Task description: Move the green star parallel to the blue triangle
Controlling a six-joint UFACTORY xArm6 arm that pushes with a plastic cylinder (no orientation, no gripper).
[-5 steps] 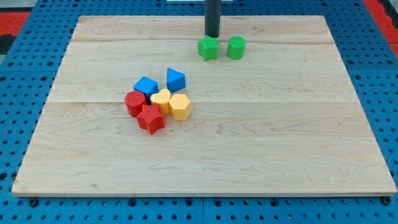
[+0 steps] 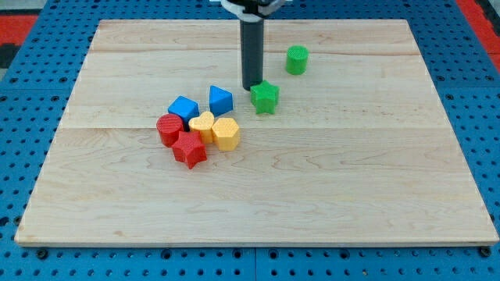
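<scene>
**Entry: pushing board, one moment**

- **Work surface:** pale wooden board (image 2: 328, 179) of joined planks, lying on a blue perforated base (image 2: 23, 94).
- **End effector:** straight dark rod ending in my tip (image 2: 251, 87). It has no jaws to spread or press together, so it neither pinches nor carries anything. The tip stands on the board touching, or all but touching, the upper left edge of the task's block; which of the two cannot be told.
- **Task item 1:** green star-shaped plastic block (image 2: 265, 97), lying flat just right of the board's middle line, on the far half.
- **Task item 2:** blue triangular plastic block (image 2: 221, 100), just left of the green star, a narrow gap between them, at nearly the same depth on the board.
- **Other stock, near-left cluster, pieces touching or almost so:** blue cube-like block (image 2: 183, 108); red cylinder-like block (image 2: 168, 129); red star-shaped block (image 2: 189, 149); yellow block of rounded, heart-like outline (image 2: 202, 123); yellow hexagonal block (image 2: 226, 134).
- **Other stock, far right:** green cylinder block (image 2: 296, 59), alone, well apart from the green star.

**Task status (judgement):** largely done. The green star sits side by side with the blue triangle, roughly level with it. What may be left is a small nudge toward the near side to line the two up exactly, then withdrawal of the rod.

**Markings:** no brand, label or writing can be read on the blocks, board or rod.
</scene>
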